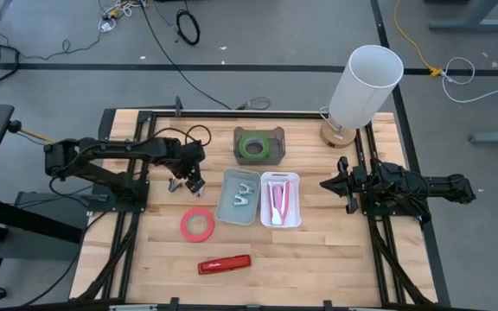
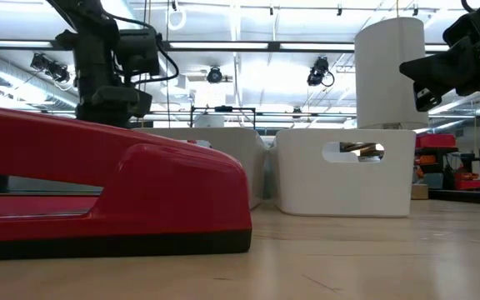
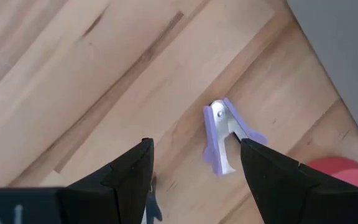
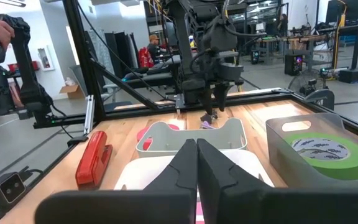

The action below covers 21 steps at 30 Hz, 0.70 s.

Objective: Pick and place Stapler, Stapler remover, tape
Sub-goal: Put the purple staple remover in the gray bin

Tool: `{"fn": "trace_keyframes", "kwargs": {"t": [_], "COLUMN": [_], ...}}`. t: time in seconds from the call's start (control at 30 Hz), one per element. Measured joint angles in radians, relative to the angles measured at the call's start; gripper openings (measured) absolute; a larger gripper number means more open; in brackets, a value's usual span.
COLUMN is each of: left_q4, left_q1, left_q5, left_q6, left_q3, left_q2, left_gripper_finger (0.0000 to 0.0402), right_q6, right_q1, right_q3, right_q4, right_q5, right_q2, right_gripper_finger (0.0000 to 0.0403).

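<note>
The big butcher-block wooden desk (image 1: 318, 250) had a tall white cylinder lamp (image 1: 366, 86) at its far right corner. The right arm was parked at the right edge, its gripper (image 1: 328, 185) with fingers pressed together, holding nothing.

In the middle sat a grey bin (image 1: 258, 145) with a green tape roll (image 1: 252, 147) inside, and nearer the front two white trays side by side: one (image 1: 239, 197) holding two silver metal pieces, the other (image 1: 281, 199) something pink.

The red stapler (image 1: 225, 263) lay flat near the front edge, and the red tape ring (image 1: 197, 225) lay flat left of the trays.

The left gripper (image 1: 187, 183) hung right above the small purple staple remover (image 3: 225, 134) lying on the desk, fingers (image 3: 129, 174) spread apart, not touching it.
</note>
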Motion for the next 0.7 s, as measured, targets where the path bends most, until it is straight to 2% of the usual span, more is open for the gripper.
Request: {"fn": "trace_keyframes", "kwargs": {"t": [0.7], "left_q4": [-0.020], "left_q1": [-0.011], "left_q5": [0.019], "left_q6": [-0.033], "left_q3": [0.000], "left_q2": [0.064], "left_gripper_finger": [0.0243], "right_q6": [0.000], "right_q1": [0.000], "right_q3": [0.000], "right_q4": [0.000], "right_q5": [0.000], "right_q2": [0.000], "right_gripper_finger": [0.0004]}}
